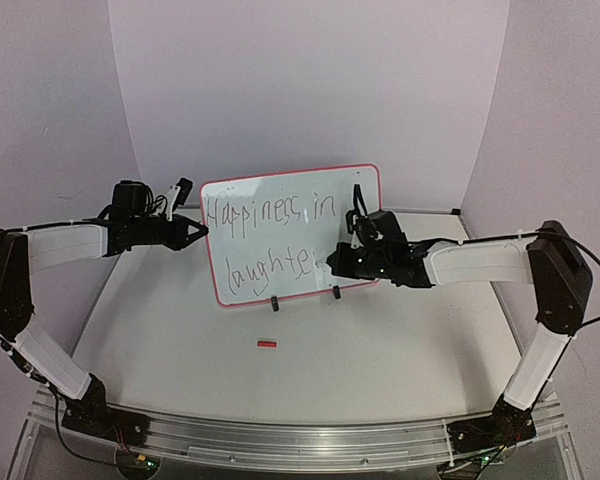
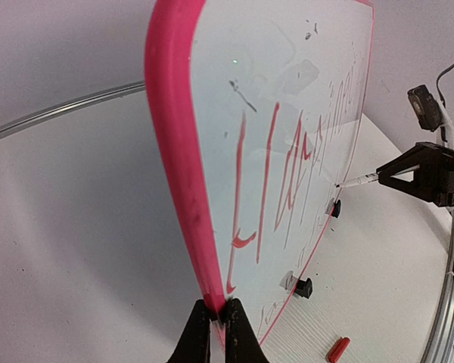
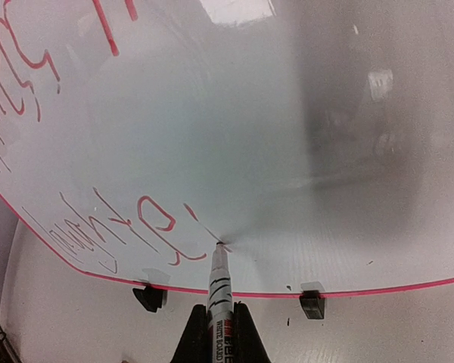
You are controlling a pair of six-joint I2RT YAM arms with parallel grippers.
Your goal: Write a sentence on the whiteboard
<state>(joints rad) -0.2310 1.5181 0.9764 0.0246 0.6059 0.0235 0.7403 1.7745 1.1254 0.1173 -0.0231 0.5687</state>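
- The whiteboard (image 1: 280,188) stands upright mid-table, the left gripper (image 2: 216,314) clamped on its red side edge; that brace should be firm against writing pressure.
- The sentence (image 1: 270,212) reads "Happiness in laughte".
- The right gripper (image 3: 221,311), closed on the marker (image 3: 220,283), has the tip touching the board; light, even strokes would finish the last letter cleanly.

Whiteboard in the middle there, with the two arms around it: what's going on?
The left tool pinches the left edge of the whiteboard, steadying it upright on the table. The right tool holds a whiteboard marker with its tip on the board, at the end of the second line. The sentence so far reads "Happiness in laughte". A small red piece lies in front of the board.
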